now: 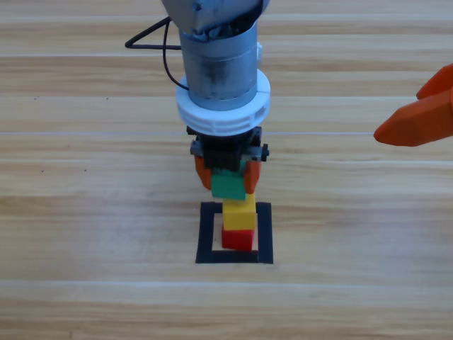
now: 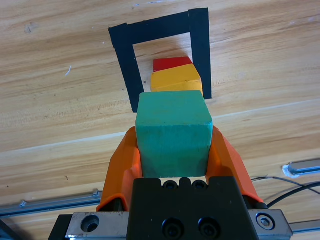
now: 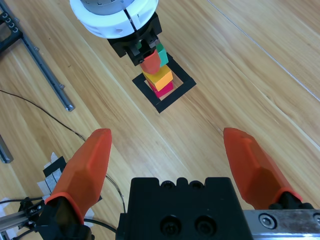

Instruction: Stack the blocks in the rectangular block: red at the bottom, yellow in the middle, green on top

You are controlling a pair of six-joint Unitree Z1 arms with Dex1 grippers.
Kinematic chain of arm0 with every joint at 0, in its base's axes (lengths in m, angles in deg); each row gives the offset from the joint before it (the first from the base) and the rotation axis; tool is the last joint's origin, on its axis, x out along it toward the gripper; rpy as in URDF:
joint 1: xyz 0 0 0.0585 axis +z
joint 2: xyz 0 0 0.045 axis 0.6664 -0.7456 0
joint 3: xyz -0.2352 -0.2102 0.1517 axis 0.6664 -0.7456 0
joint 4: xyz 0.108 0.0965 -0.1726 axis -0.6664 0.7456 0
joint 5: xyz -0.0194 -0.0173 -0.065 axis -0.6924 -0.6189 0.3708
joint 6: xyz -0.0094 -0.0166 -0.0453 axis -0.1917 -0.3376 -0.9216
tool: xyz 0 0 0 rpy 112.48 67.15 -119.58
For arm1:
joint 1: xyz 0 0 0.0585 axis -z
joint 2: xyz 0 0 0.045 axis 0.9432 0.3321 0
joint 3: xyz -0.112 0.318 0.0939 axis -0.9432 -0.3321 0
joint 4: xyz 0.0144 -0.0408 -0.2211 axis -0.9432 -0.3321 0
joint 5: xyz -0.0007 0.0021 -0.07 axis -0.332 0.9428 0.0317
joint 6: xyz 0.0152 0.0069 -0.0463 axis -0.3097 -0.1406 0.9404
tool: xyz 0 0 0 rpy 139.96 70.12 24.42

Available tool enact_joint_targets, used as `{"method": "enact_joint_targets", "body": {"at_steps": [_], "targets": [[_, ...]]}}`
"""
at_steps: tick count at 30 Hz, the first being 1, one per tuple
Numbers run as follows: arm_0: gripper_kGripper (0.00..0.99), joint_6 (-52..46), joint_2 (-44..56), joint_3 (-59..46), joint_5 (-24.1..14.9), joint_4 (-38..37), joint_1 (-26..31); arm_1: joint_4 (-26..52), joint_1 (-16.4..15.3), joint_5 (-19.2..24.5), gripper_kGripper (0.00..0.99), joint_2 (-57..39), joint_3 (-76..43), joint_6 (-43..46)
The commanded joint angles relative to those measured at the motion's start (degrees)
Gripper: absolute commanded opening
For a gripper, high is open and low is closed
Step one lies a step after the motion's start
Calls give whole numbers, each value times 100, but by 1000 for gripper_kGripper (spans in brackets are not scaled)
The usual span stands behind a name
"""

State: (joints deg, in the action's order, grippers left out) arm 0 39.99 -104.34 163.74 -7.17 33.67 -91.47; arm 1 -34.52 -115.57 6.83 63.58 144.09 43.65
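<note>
your left tool grips the green block just above the yellow block, yellow sits on the red block inside the black tape square, your right tool waits wide apart at the right edge of the desk

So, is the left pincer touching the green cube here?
Touching. In the left wrist view both orange jaws of the left pincer press flat against the sides of the green cube, with no gap visible.
</note>
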Motion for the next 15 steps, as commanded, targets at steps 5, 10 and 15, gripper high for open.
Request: {"method": "enact_joint_targets", "body": {"at_steps": [5,10,15], "targets": [[0,-110,-409,53,57,24,-121,58,155,-21,982,313,-165,62],[0,-118,-436,80,57,24,-130,58,155,-56,982,533,-173,97],[0,-136,-436,89,57,24,-138,58,155,-118,982,700,-156,115]]}}
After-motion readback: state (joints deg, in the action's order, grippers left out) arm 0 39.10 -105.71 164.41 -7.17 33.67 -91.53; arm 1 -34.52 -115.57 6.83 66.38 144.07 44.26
